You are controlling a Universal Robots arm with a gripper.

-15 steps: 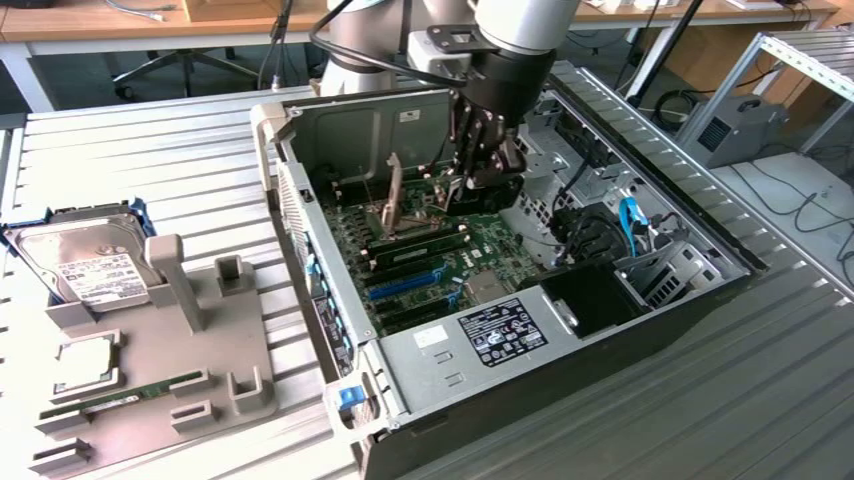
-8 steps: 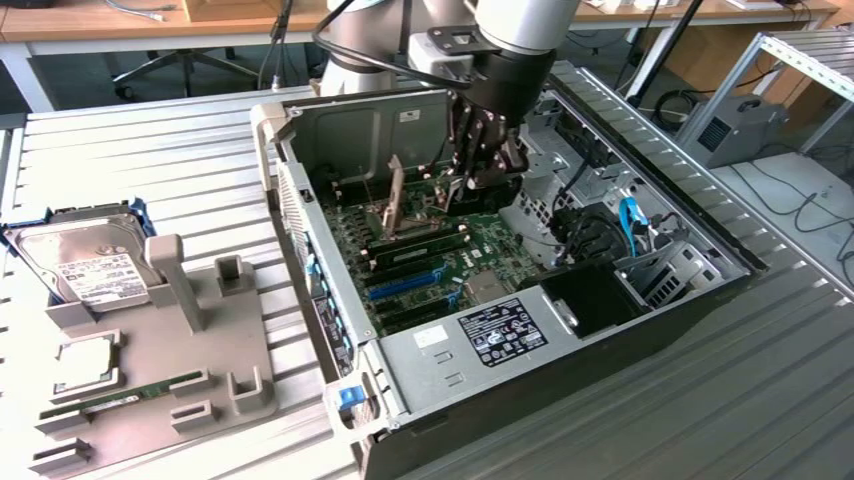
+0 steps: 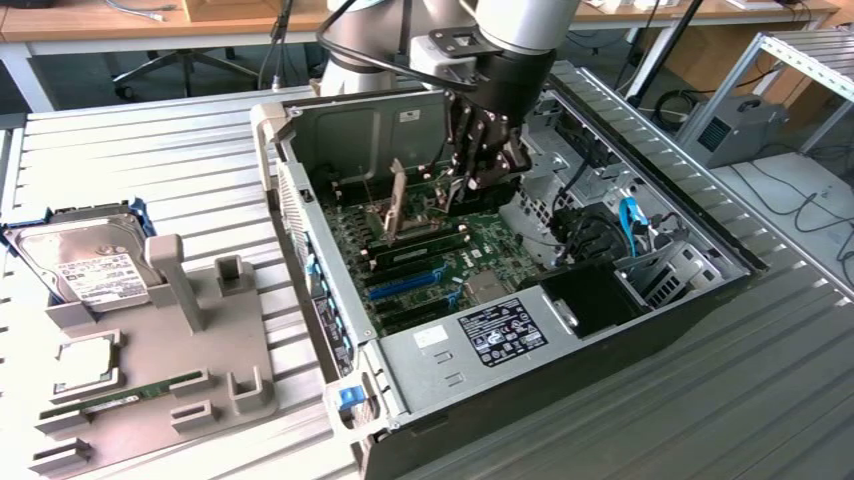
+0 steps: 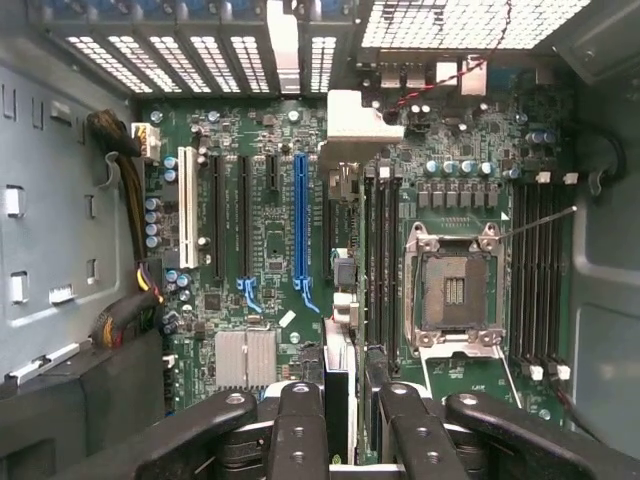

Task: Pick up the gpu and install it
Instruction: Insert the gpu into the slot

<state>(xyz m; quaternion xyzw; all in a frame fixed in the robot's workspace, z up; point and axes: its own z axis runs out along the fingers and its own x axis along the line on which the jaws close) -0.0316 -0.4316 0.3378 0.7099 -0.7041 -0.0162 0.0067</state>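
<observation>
The gpu [image 4: 343,335], a thin dark card with a silver metal end bracket, is already picked up and hangs edge-on above the green motherboard [image 4: 270,250] inside the open computer case [image 3: 441,350], clamped between the black gripper [image 4: 340,405] fingers, apparently not yet seated.

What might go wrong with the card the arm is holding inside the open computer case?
The gripper seems to hold the dark, thin gpu card edge-on beside the long blue slot, not over it; pressing down may miss the slot and stress the green motherboard. Its silver end bracket could catch on the case's vented rear wall.
</observation>
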